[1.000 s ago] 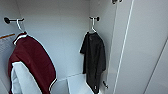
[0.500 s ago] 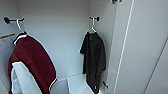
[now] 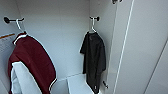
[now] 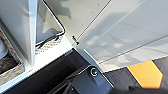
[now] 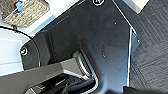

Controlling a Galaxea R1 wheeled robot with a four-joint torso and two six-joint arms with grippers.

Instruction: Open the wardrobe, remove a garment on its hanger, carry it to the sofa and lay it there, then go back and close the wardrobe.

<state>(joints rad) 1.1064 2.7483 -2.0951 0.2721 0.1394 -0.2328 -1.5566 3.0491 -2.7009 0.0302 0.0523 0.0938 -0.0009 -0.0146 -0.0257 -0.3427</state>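
Two tops hung | garment (image 3: 94, 60) w/ hanger (image 3: 92, 25) (rt) | maroon jacket (image 3: 32, 65) left

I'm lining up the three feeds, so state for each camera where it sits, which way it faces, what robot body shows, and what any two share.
Head view: high on the robot, facing into the open wardrobe at the black garment on its hanger; no robot body.
Left wrist view: on the left arm, facing white panels; dark plate shows.
Right wrist view: on the right arm, facing dark floor; dark plate shows.
Shared: both wrist views catch a woven basket.
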